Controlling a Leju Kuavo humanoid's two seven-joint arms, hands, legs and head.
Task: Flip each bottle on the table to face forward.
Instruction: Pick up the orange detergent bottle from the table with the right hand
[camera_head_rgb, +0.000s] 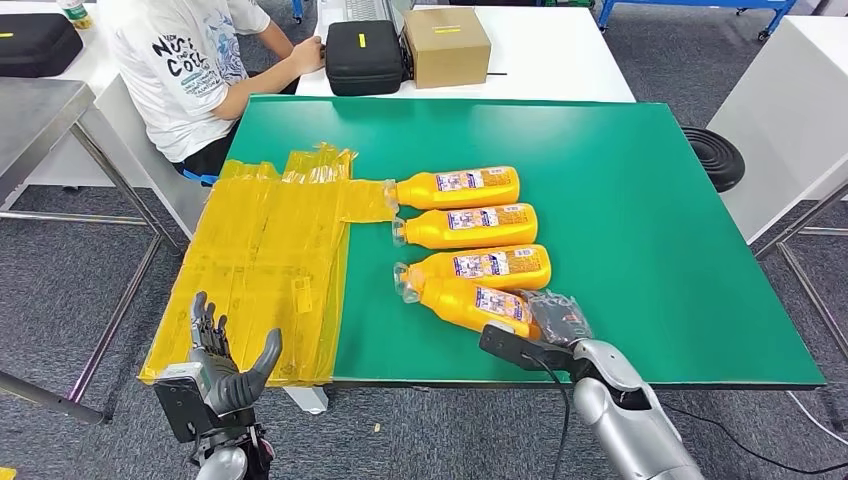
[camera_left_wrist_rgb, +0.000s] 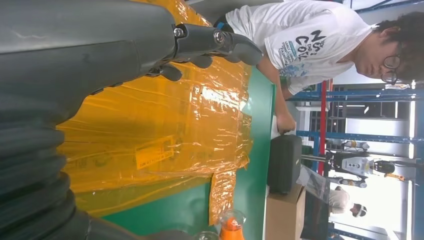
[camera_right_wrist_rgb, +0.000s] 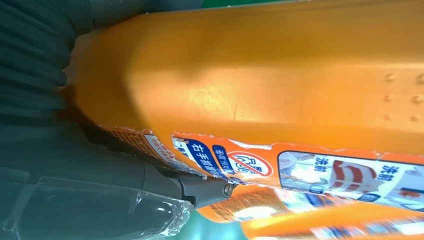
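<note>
On the green table (camera_head_rgb: 640, 200) — yellow plastic sheet (camera_head_rgb: 270, 260), orange bottles (camera_head_rgb: 470, 225).

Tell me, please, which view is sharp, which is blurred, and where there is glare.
Head view: sharp and evenly lit, labels on the four bottles visible. Right wrist view: the near bottle's label is sharp, the bottles behind it blurred. Left wrist view: glare streaks on the yellow plastic sheet; the far background is overexposed.

floor: grey carpet (camera_head_rgb: 60, 290); white tables (camera_head_rgb: 560, 50); black stool (camera_head_rgb: 715, 155); blue shelving (camera_left_wrist_rgb: 350, 135)

Head view high over green table (camera_head_rgb: 650, 200), wrist views close, left sharing yellow sheet (camera_head_rgb: 270, 260)
</note>
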